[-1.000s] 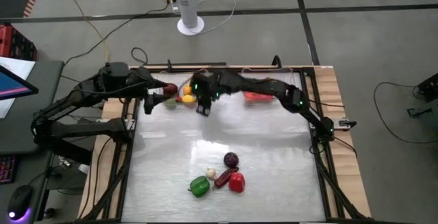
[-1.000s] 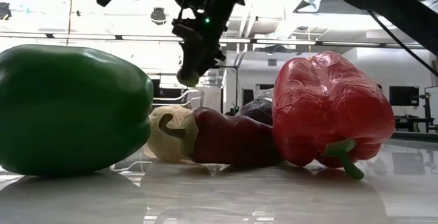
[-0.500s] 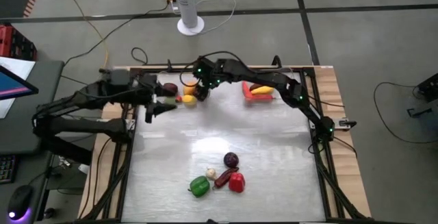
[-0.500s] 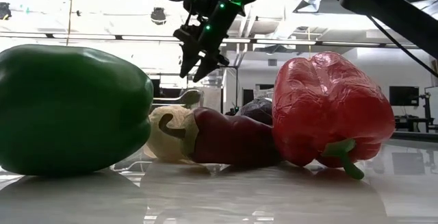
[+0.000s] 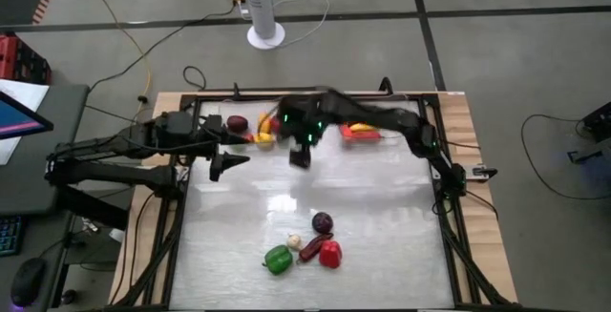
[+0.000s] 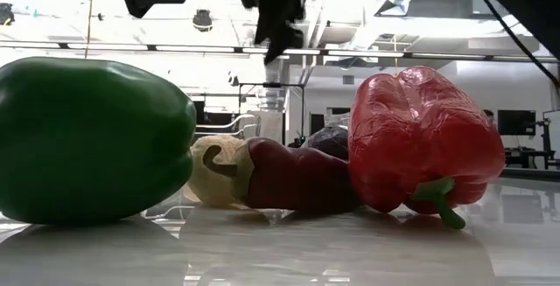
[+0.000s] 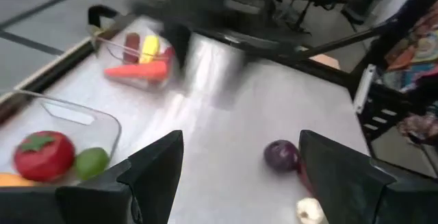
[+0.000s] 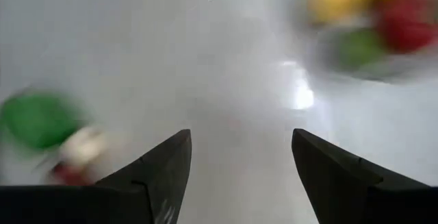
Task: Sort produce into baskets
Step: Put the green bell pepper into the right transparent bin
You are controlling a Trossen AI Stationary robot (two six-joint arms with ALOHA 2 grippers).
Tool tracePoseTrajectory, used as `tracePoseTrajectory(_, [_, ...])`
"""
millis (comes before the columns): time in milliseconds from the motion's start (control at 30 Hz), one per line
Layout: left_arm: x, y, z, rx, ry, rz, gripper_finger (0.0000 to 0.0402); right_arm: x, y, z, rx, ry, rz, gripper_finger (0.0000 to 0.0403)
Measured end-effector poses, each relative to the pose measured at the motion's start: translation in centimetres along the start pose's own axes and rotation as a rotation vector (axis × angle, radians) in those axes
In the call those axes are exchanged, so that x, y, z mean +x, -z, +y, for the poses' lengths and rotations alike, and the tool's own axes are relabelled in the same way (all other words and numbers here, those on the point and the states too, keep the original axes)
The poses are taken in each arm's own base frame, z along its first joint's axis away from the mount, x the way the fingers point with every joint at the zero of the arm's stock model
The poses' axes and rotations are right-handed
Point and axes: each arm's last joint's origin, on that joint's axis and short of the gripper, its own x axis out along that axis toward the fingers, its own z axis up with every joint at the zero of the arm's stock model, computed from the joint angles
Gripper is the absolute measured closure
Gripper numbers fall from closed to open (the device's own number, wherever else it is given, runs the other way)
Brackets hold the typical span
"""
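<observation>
White tabletop [image 5: 382, 217], sorting half done.
Five produce pieces [image 5: 305, 243] waited near its front edge; our right gripper [image 5: 300, 156], spread and empty, had swung off the far-left basket [image 5: 246, 129] toward them; left gripper [image 5: 229, 165] hovered spread.

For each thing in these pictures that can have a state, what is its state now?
left gripper: open, empty, above the table near the left basket.
right gripper: open, empty, above the table's middle.
left basket: holds a tomato and other produce.
right basket: holds red and yellow produce.
green pepper: lying on the table, not yet sorted.
red pepper: lying on the table, not yet sorted.
</observation>
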Motion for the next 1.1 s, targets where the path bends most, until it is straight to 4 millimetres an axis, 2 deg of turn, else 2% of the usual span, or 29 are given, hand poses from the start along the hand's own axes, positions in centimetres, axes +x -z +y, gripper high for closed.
tracePoseTrajectory(167, [-0.7, 0.5, 0.3, 0.046, -0.074, -0.038, 0.0125, 0.6, 2.5, 7.7, -0.327, -0.144, 0.142, 0.0121])
tracePoseTrajectory(267, [-0.9, 0.5, 0.5, 0.057, -0.119, -0.057, 0.0125, 2.7, 4.2, 10.9, -0.460, -0.174, 0.219, 0.0121])
tracePoseTrajectory(400, [-0.5, 0.6, 0.5, 0.038, -0.119, -0.042, 0.0125, 6.2, 5.7, 12.4, -0.446, -0.185, 0.263, 0.0121])
tracePoseTrajectory(567, [1.5, 1.4, 0.4, 0.004, -0.001, 0.123, 0.0125, 7.3, 7.0, 12.0, -0.351, -0.081, 0.357, 0.0121])
tracePoseTrajectory(667, [3.3, 2.2, 0.1, -0.019, 0.158, 0.262, 0.0125, 6.4, 6.8, 11.3, -0.254, -0.059, 0.334, 0.0121])
tracePoseTrajectory(833, [5.9, 3.8, -1.8, -0.045, 0.500, 0.496, 0.0125, 2.4, 7.2, 10.6, -0.116, 0.042, 0.251, 0.0121])
tracePoseTrajectory(1000, [7.7, 5.6, -4.0, 0.000, 0.601, 0.624, 0.0125, -1.8, 8.8, 11.1, 0.013, 0.144, 0.152, 0.0121])
tracePoseTrajectory(1100, [8.7, 6.3, -5.5, 0.004, 0.614, 0.638, 0.0125, -3.9, 9.3, 11.6, 0.111, 0.169, 0.064, 0.0121])
